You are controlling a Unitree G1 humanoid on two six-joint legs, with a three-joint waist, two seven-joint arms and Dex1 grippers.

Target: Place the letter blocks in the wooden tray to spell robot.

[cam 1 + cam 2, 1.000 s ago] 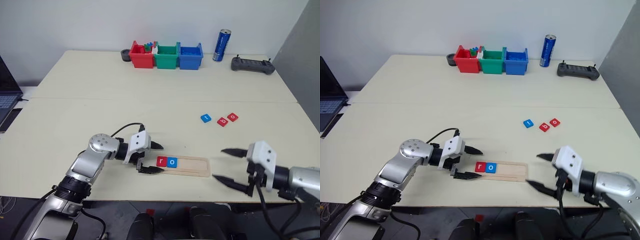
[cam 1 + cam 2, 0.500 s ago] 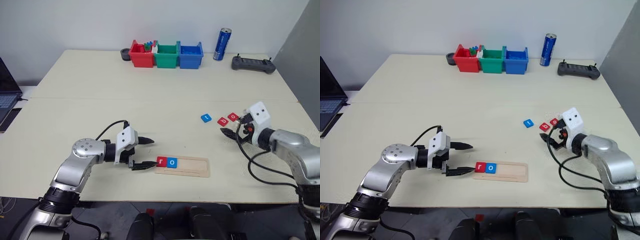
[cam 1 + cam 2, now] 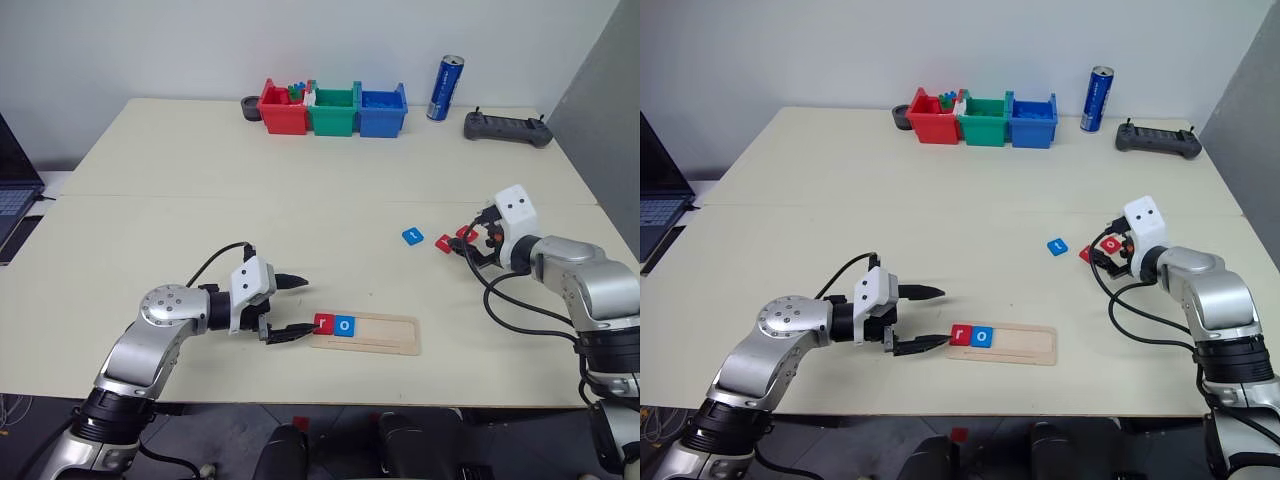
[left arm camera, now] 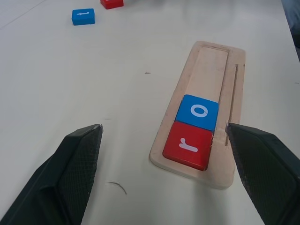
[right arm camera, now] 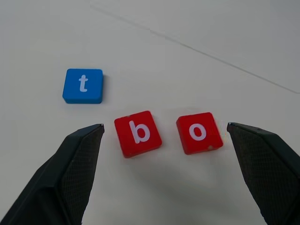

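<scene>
Hovering right gripper wide over b tile

A pale cream counter with a seam across it stands against a plain white wall. A grey panel rises at the right; a laptop sits at the left edge.

Red "r" block, blue "o" block, pale tray.
</scene>
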